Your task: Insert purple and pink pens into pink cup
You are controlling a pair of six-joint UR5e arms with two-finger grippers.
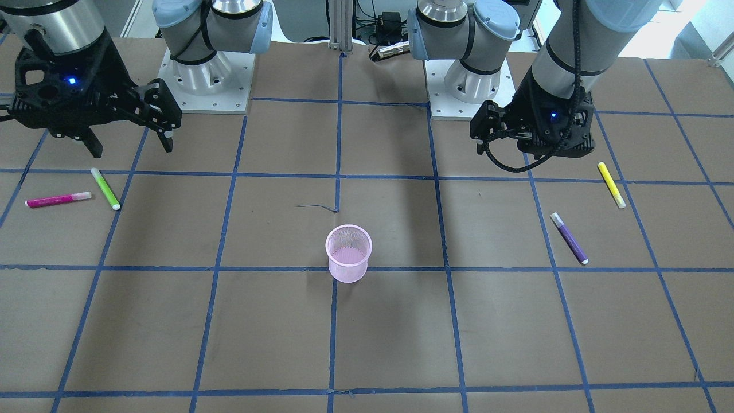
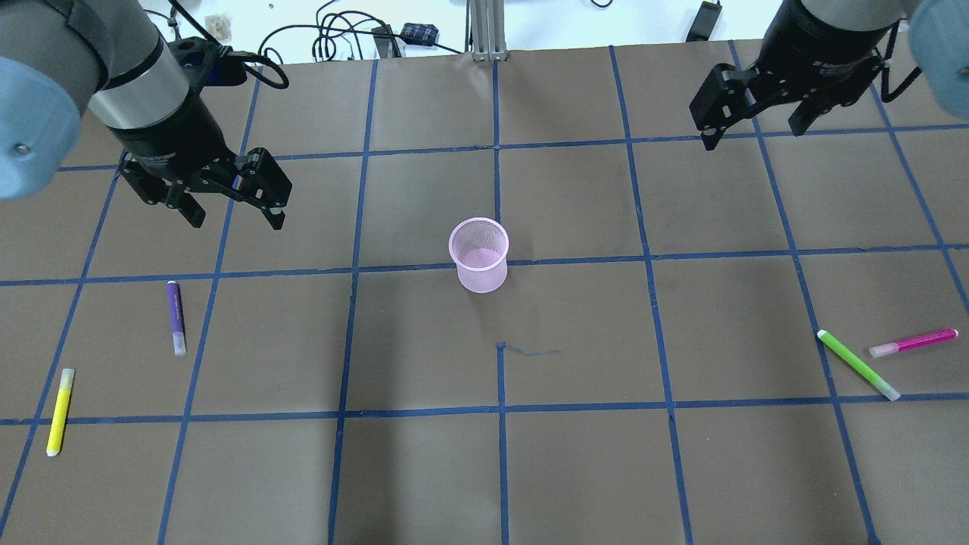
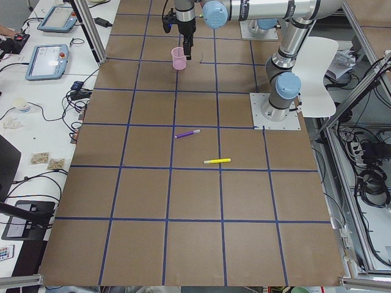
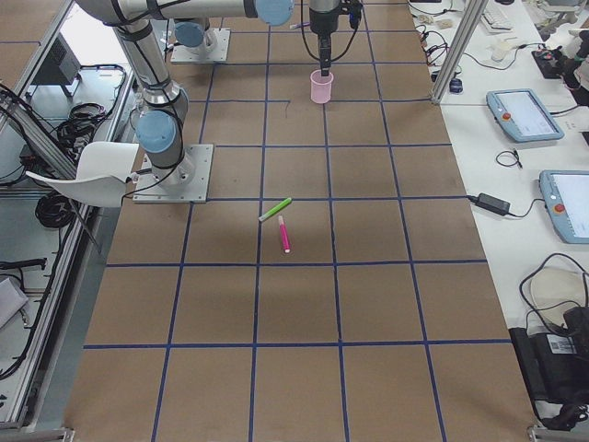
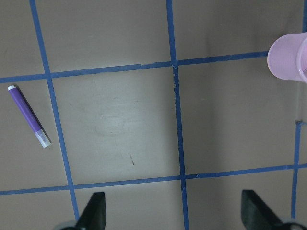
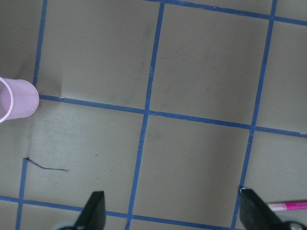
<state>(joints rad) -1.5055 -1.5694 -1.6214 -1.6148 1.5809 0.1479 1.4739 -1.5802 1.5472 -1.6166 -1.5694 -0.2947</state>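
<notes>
Two empty pincers, fingers spread wide: left gripper [image 2: 236, 219], right gripper [image 2: 752, 136].
We note purple pen [image 2: 176, 318] and pink pen [image 2: 914, 342] flat on table [image 2: 575, 469], well apart from upright pink cup [image 2: 479, 257].

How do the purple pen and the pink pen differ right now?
The purple pen lies on the robot's left side, the pink pen on its right. The purple pen runs roughly away from the robot; the pink pen lies nearly crosswise. Both lie flat, outside the pink cup.
</notes>
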